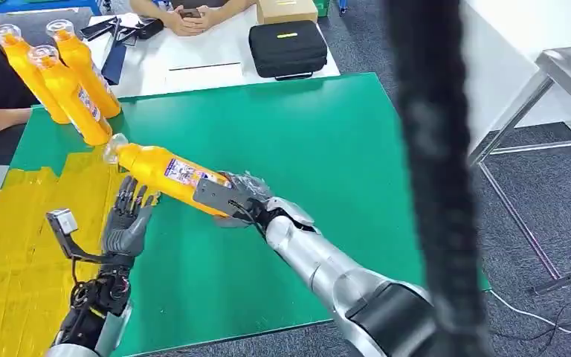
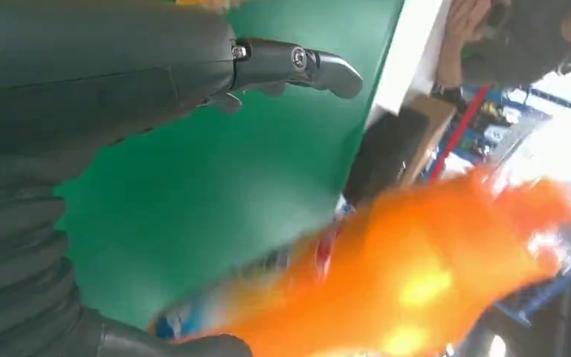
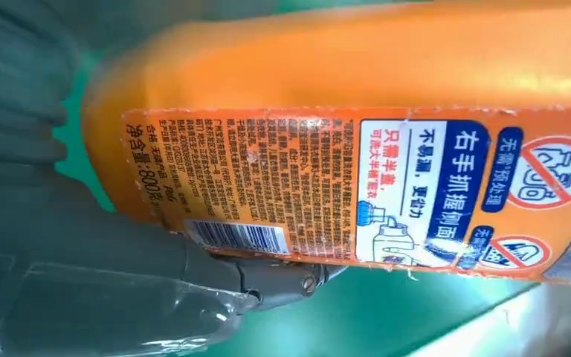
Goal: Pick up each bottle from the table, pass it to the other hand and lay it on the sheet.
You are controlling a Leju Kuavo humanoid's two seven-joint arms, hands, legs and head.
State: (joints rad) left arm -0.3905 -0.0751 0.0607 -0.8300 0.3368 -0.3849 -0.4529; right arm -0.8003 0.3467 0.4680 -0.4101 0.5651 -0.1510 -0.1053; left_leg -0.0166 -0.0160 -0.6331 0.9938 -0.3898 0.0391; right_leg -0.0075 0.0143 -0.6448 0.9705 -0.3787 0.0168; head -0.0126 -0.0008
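Orange plastic, capped in clear, makes up the bottle (image 1: 165,172) that the right hand (image 1: 234,199) grips around its lower body, holding it on its side above the green table (image 1: 327,163), cap end pointing toward the yellow sheet (image 1: 22,245). In the right wrist view the same bottle (image 3: 357,149) sits close against the hand (image 3: 82,282), its printed label with barcode facing the camera and a grey finger tucked under the label's edge. The left hand (image 1: 128,219) stands just beside the bottle's neck with fingers spread upward and nothing in it, over the table at the sheet's edge; whether it touches the bottle cannot be told. From the left wrist view the hand (image 2: 119,82) shows one dark finger extended, with the bottle (image 2: 416,275) a blurred orange shape nearby. Three more orange bottles (image 1: 67,78) stand leaning together at the table's far corner, beyond the sheet. A black case (image 1: 288,48) lies on a white surface past the table, where a person's hands (image 1: 189,18) rest.
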